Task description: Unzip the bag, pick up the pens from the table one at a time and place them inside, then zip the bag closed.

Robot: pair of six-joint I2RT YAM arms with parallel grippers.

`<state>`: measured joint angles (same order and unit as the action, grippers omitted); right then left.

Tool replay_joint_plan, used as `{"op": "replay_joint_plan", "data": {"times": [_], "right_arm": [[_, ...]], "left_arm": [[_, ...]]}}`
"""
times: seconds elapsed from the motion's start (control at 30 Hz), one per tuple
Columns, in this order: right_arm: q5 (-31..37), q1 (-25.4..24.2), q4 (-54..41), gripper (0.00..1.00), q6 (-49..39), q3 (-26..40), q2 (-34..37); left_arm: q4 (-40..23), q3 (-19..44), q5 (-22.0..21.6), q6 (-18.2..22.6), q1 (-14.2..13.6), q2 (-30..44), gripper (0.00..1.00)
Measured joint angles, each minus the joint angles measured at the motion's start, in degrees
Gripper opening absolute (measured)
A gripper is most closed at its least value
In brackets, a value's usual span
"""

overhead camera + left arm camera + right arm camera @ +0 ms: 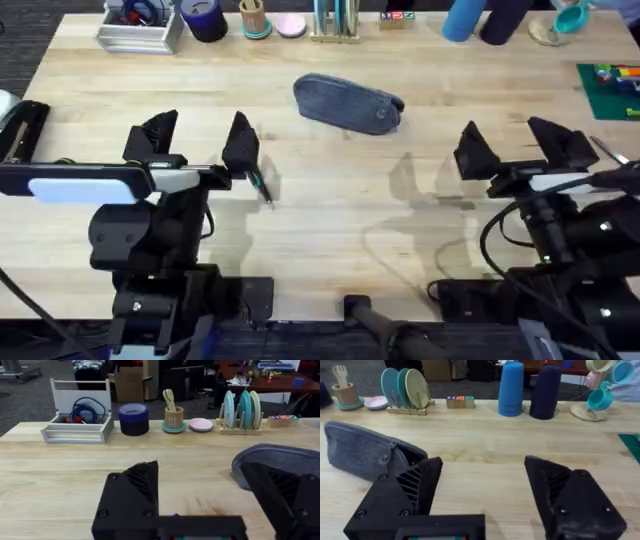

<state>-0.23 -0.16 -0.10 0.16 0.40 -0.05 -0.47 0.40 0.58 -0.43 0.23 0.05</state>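
Fingers of my left gripper (200, 142) apart, nothing between; right gripper (512, 140) likewise apart. Bag (348, 103) on table (330, 230), beyond and between both. Pen (262, 187) near-left of bag, beside my left finger.

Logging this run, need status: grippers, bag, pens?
Left gripper open, empty. Right gripper open, empty. Bag lies on the table, untouched. One pen beside the left gripper. Nothing blocking.
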Motion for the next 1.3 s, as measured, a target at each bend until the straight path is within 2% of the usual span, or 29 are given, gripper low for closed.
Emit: {"op": "replay_joint_plan", "data": {"times": [0.37,0.67,0.93,0.97,1.0,1.3], "right_arm": [[0.00,0.00,0.92,0.995,0.02,1.26,0.04],[0.00,0.04,-0.47,0.996,0.04,11.78,4.27],[0.00,0.04,-18.75,0.996,0.24,27.16,16.10],[0.00,0.04,-23.73,0.996,0.24,32.89,20.80],[0.00,0.04,-25.55,0.996,0.26,34.91,22.45],[-0.34,0.04,-39.32,0.995,0.26,47.62,34.72]], "left_arm": [[-1.93,2.20,0.00,0.00,0.02,0.00,0.993],[-15.62,16.72,-0.02,0.00,0.00,2.79,0.993],[-27.73,30.62,-0.02,0.02,0.00,14.77,0.993],[-32.23,35.72,-0.02,0.00,0.02,20.87,0.993],[-34.18,37.63,-0.02,-0.01,0.02,23.16,0.993],[-46.32,53.36,-0.02,0.00,0.00,41.47,0.993]]}}
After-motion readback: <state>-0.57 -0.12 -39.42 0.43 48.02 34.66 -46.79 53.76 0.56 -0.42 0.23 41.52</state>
